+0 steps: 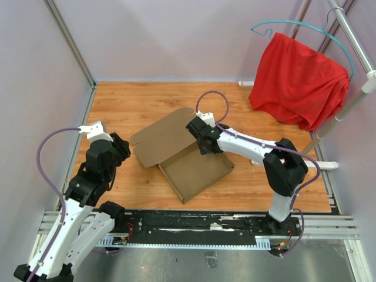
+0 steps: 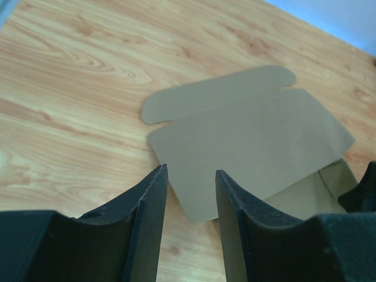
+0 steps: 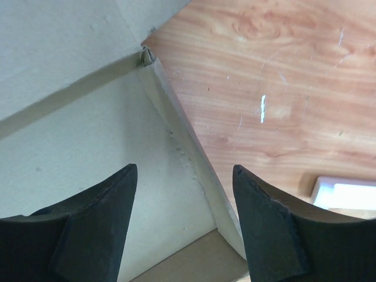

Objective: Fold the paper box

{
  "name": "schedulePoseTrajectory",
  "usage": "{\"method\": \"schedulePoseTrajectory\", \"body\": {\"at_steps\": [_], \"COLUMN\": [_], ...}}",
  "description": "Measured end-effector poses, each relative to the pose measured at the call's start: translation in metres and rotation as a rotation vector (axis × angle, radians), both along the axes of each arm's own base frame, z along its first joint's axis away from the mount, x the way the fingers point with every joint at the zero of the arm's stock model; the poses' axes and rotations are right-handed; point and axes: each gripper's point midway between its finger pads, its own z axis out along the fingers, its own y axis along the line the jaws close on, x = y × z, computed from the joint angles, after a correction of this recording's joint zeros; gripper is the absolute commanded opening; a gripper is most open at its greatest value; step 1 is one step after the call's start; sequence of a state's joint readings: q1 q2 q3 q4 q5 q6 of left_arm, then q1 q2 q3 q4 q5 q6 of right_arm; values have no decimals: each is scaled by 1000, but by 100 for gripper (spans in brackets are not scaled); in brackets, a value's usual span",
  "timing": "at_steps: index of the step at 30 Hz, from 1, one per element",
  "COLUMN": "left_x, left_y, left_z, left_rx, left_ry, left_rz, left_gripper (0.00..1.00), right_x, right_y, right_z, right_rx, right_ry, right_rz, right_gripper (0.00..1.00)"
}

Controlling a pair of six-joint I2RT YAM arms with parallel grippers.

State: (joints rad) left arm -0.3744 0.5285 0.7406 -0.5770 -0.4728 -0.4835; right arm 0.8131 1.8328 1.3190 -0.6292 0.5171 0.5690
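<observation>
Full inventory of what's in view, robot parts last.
paper box: 1, plain brown cardboard, middle of the table, tray formed, lid flap lying open to the far left
red cloth: 1, red, hung at the far right corner
hanger: 1, teal, carrying the cloth
rack pole: 1, silver metal, right edge, hanger hooked on it
table: 1, light wood grain, under everything
left arm: 1, white and black, near left
right arm: 1, white and black, reaching to the box's far side
left pincer: 1, black, open, empty, pointed at the lid flap
right pincer: 1, black, open, over the tray's side wall
</observation>
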Motion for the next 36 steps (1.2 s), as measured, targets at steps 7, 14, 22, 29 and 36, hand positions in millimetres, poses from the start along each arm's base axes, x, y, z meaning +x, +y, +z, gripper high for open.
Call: {"method": "schedulePoseTrajectory", "body": {"at_steps": [7, 14, 22, 29, 36], "left_x": [7, 6, 10, 13, 26], "left_y": [-23, -36, -43, -58, -67], "left_z": [-25, -27, -38, -62, -84], "left_rx": [-34, -91, -146, -235, -257], "left_ry": [82, 85, 116, 169, 214], "left_rz": [-89, -137, -131, -142, -137], "left_gripper": [45, 45, 51, 62, 59], "right_x": [2, -12, -20, -32, -39], "right_y": [-3, -41, -45, -32, -34], "right_z": [23, -9, -27, -27, -26], "right_rx": [18, -7, 77, 234, 270], "right_ry": [-44, 63, 125, 123, 113], "right_rz": [113, 83, 30, -72, -100], "right_gripper": [64, 46, 9, 5, 24]}}
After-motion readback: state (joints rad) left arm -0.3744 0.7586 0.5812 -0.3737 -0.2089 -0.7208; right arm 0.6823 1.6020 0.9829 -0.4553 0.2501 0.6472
